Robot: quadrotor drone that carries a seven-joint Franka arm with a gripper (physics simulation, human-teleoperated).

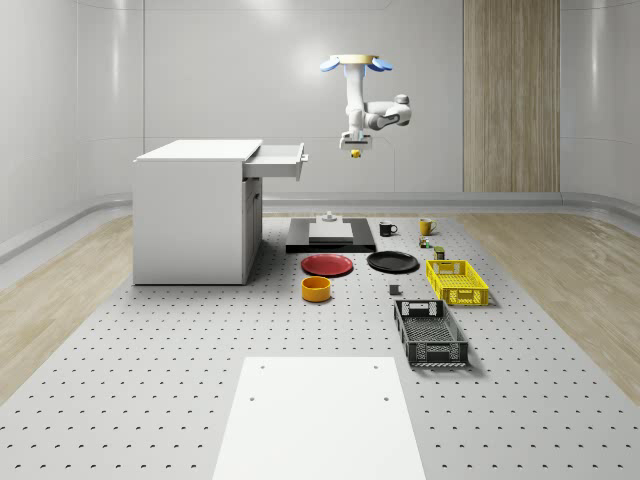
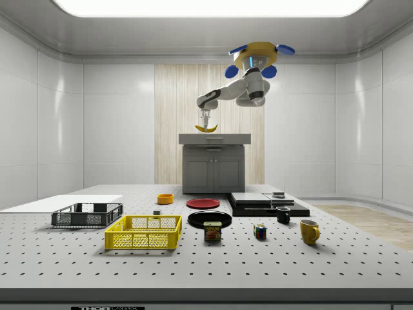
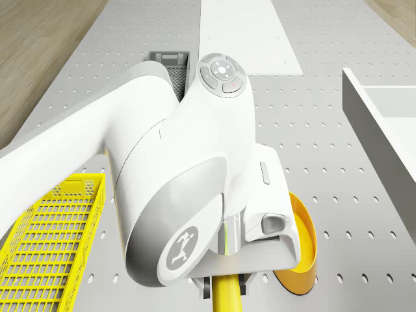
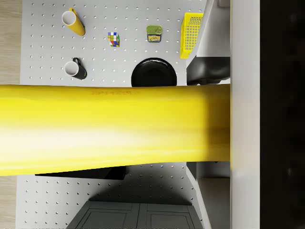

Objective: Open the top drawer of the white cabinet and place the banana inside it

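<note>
One wide perforated table point(image 1: 150, 380) below everything. Carries the white cabinet point(image 1: 190, 215) at the whole-scene view's left. Top drawer point(image 1: 280, 160) of this cabinet already pulled out, toward the whole-scene view's right.

Next in size, the drone point(image 1: 355, 63). Hovers high over the table, to the right of the open drawer in the same view. Below it, the arm point(image 1: 380, 115), bent at the elbow and reaching down.

At the arm's end, the gripper point(image 1: 354, 146). Hangs near the drawer front but apart from it, about level with the drawer's upper edge. Clenched on the banana point(image 2: 206, 128), which lies crosswise under it. Banana in the air, outside the drawer, not yet inside.
</note>
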